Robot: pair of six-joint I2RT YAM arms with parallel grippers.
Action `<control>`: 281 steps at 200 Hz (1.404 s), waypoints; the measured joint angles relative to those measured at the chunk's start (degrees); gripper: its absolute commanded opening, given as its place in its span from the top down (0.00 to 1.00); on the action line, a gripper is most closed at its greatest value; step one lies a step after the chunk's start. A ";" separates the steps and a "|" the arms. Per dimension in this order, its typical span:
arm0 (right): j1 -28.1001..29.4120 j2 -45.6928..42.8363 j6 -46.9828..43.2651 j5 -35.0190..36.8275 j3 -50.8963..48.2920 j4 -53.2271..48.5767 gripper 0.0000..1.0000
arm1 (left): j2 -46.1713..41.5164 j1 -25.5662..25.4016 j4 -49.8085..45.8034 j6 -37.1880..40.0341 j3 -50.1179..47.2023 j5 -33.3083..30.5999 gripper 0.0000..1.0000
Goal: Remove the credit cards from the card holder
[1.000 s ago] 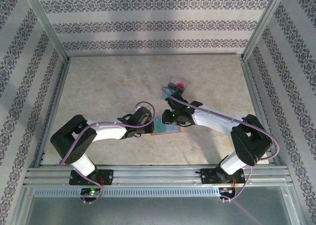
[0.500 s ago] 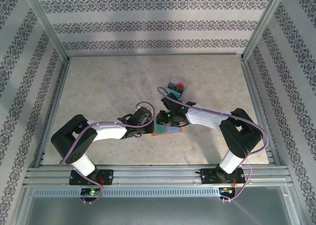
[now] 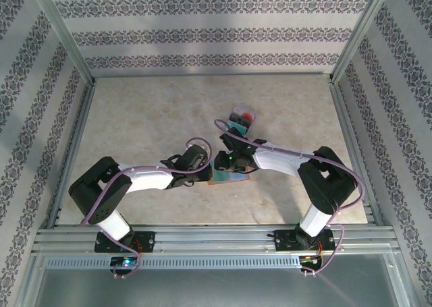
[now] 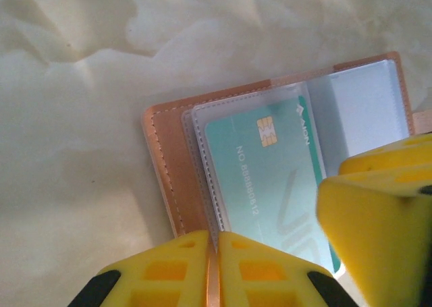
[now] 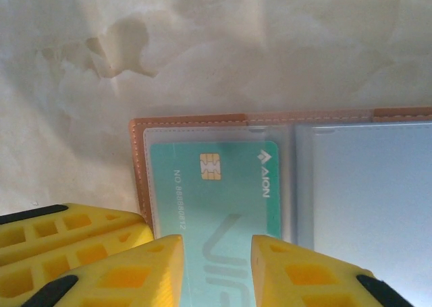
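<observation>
The card holder [image 3: 228,177] lies open on the table between the two arms, brown leather [image 4: 172,179] with clear pockets. A teal credit card [image 4: 270,179] with a chip sits in its left pocket [image 5: 223,192]. My left gripper [image 4: 217,270] is shut on the holder's brown near edge, at the left of the holder [image 3: 206,175]. My right gripper [image 5: 216,266] hovers open over the teal card, a yellow finger [image 5: 135,273] on each side of its lower part, at the holder's far side [image 3: 229,164]. The card's lower end is hidden by the fingers.
A small stack of loose cards [image 3: 241,118], teal and red on top, lies farther back on the table. The holder's right pocket [image 5: 364,192] looks clear and cardless. The right gripper's finger [image 4: 378,219] crowds the left wrist view. Patterned walls and metal rails border the table.
The right arm has shifted a little left and down, keeping its gripper over the holder; it has hardly moved in the last half second. The left gripper has stayed clamped on the holder's edge.
</observation>
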 measured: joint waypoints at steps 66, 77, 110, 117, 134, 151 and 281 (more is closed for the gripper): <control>0.00 -1.44 0.13 1.55 -0.66 -0.20 0.67 | -0.33 0.00 0.04 0.04 1.11 0.76 0.87; 0.00 -2.16 0.42 1.86 -0.92 -0.17 0.67 | -0.31 0.00 0.02 0.07 1.11 0.76 0.87; 0.00 -3.28 1.07 2.21 -1.68 -0.15 0.67 | -0.13 0.00 0.04 0.07 1.14 0.79 0.88; 0.00 -3.28 1.11 2.29 -1.81 -0.13 0.67 | -0.04 0.00 0.04 0.07 1.14 0.83 0.90; -0.02 -3.28 1.29 2.51 -2.23 -0.15 0.67 | 0.28 0.00 0.07 0.11 1.20 1.05 0.90; -0.02 -3.26 1.29 2.60 -2.34 -0.15 0.67 | 0.66 0.00 0.42 0.11 1.22 1.36 0.90; -0.07 -0.59 1.29 3.45 -2.58 0.13 0.66 | 3.98 0.00 4.79 -0.42 1.22 3.58 0.93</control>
